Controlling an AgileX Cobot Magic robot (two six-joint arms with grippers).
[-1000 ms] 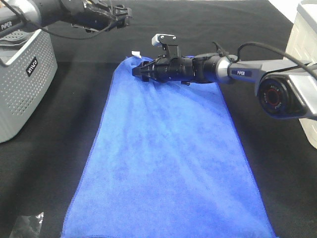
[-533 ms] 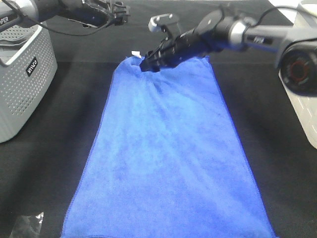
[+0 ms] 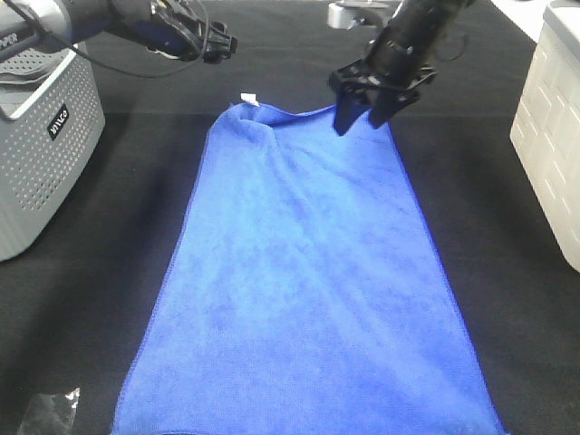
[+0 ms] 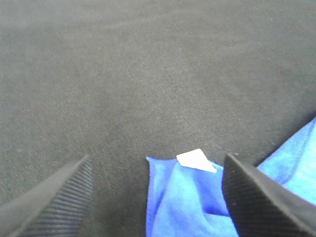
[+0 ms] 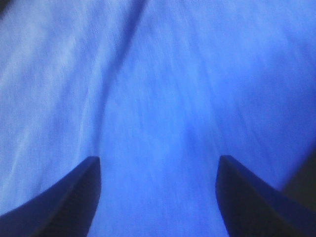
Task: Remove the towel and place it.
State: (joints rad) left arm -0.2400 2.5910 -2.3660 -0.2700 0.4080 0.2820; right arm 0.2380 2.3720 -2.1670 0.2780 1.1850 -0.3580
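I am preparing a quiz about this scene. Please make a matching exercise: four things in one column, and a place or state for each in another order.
Things:
1. towel
2. white tag
3. right gripper
4. grey basket

Places or states:
A. open, above the towel's far right corner
B. at the left edge of the table
C. spread flat on the black cloth
D. at the towel's far left corner

Pairs: 1-C, 2-D, 3-A, 4-B

Right gripper (image 3: 362,116) now swung from the towel's (image 3: 308,290) far left corner, by the white tag (image 3: 247,98), across to the far right corner, pointing down, jaws spread. Bunched fabric at that far edge remains. Left gripper (image 3: 228,42) shifted slightly.
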